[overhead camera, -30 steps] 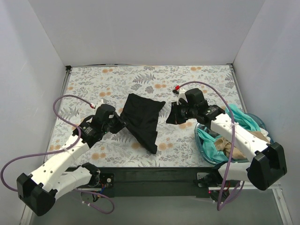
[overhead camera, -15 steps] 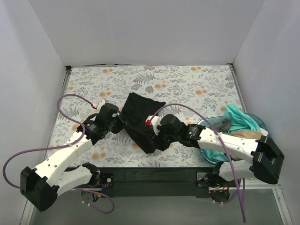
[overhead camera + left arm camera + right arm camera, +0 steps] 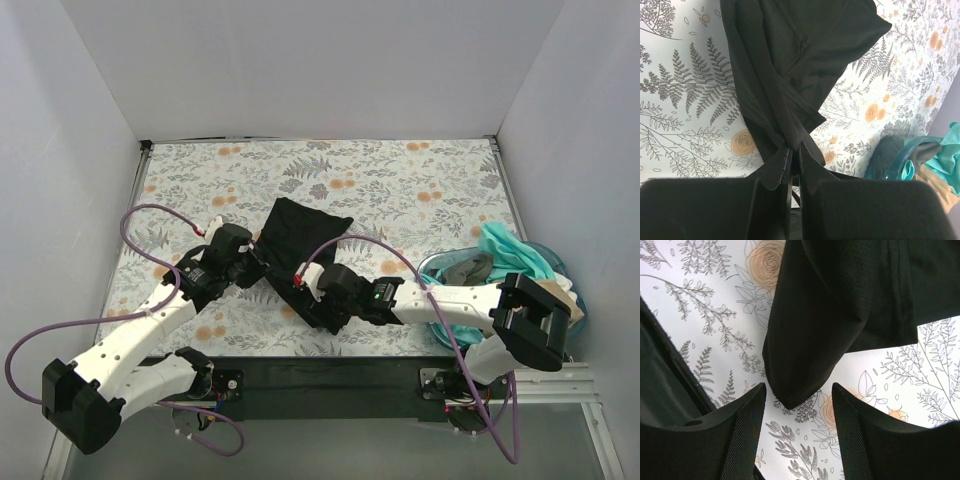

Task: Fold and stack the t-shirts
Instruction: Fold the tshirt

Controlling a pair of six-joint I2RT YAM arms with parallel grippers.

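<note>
The black t-shirt point(image 3: 298, 245) lies crumpled on the floral table point(image 3: 400, 190), narrowing to a point near the front edge. My left gripper point(image 3: 258, 268) is shut on its left edge; the left wrist view shows the cloth point(image 3: 790, 75) pinched between the closed jaws point(image 3: 795, 150). My right gripper point(image 3: 312, 312) is open just above the shirt's pointed near corner point(image 3: 795, 385), which lies between the spread fingers without touching them. Teal point(image 3: 510, 252), tan point(image 3: 545, 287) and dark shirts are piled in the tub at the right.
The translucent blue tub point(image 3: 440, 272) stands at the right front, also seen in the left wrist view point(image 3: 905, 160). White walls enclose the table on three sides. The dark front edge of the table point(image 3: 300, 372) runs just below the right gripper.
My right arm has come down to the shirt's near corner, and its gripper now hovers open over it. The left gripper has kept its hold.
</note>
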